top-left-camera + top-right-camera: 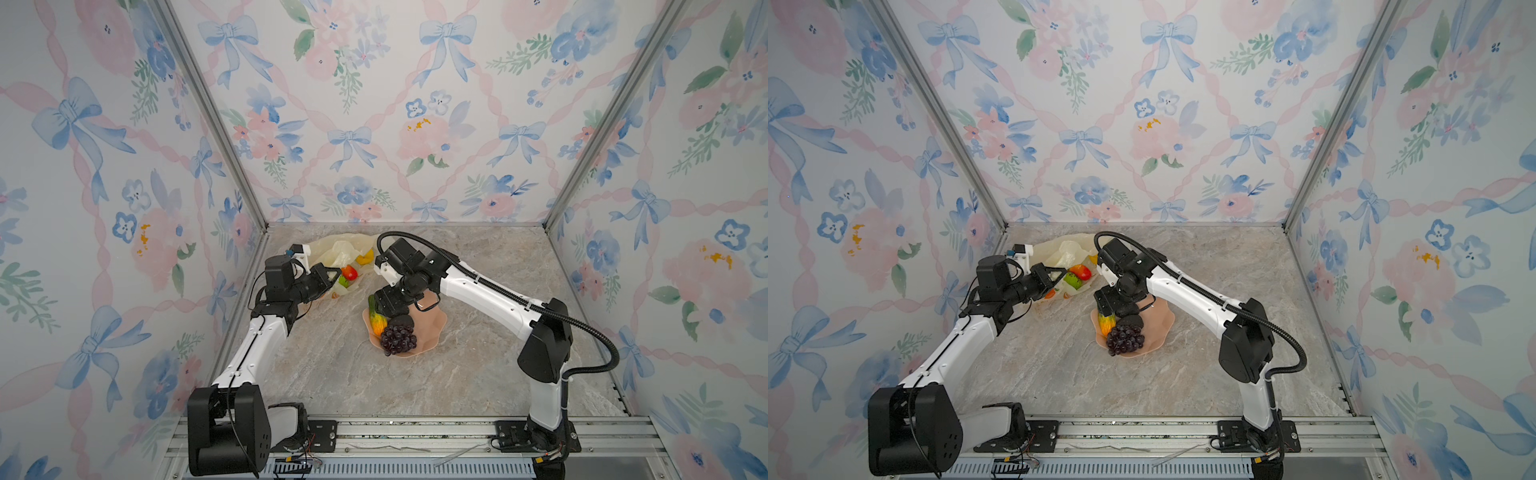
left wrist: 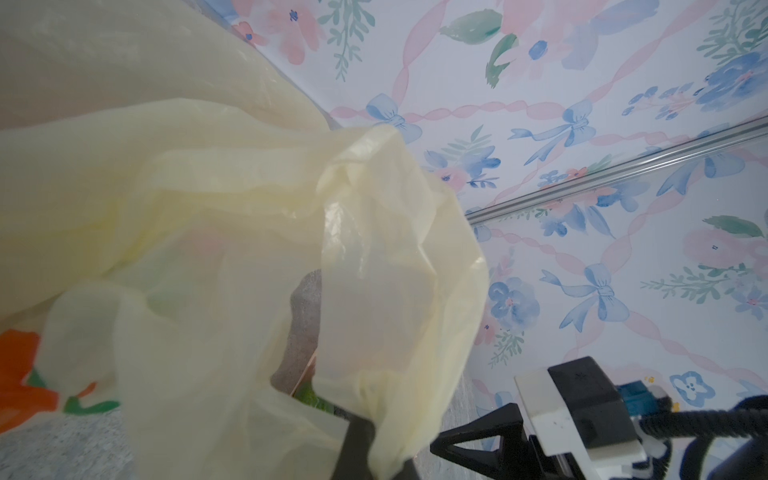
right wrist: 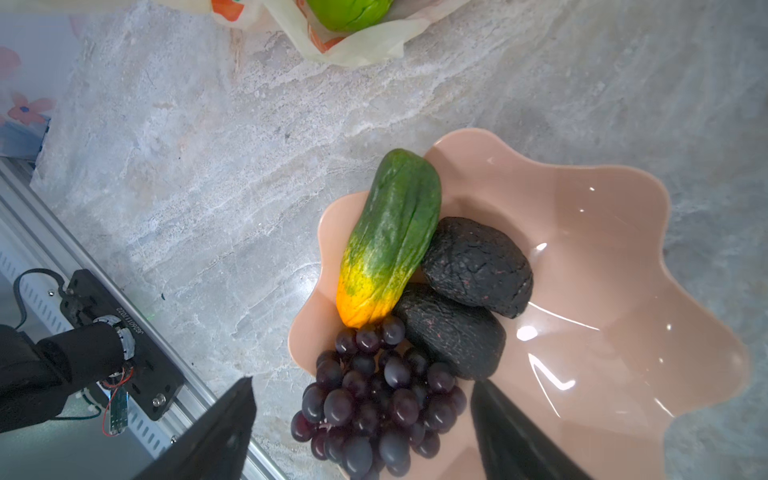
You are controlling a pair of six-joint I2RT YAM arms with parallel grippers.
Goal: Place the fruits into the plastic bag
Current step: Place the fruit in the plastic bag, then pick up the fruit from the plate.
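Grape bunch [image 3: 374, 411] overhangs the pink bowl [image 3: 602, 249] rim at the centre of the table [image 1: 457, 382], touching papaya fruit [image 3: 390, 237] and avocados [image 3: 478, 266]. Right gripper [image 3: 361, 382] is wide open above it: descend centred, pinch the bulk, not single grapes. Left gripper [image 1: 330, 277] pinches plastic bag [image 1: 340, 249] at the far-left corner; hold mouth up.

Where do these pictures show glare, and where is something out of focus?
Right wrist view: white glare spots on the pink bowl, grape bunch sharp. Left wrist view: the plastic bag, near the lens, is soft. Both top views: even light.
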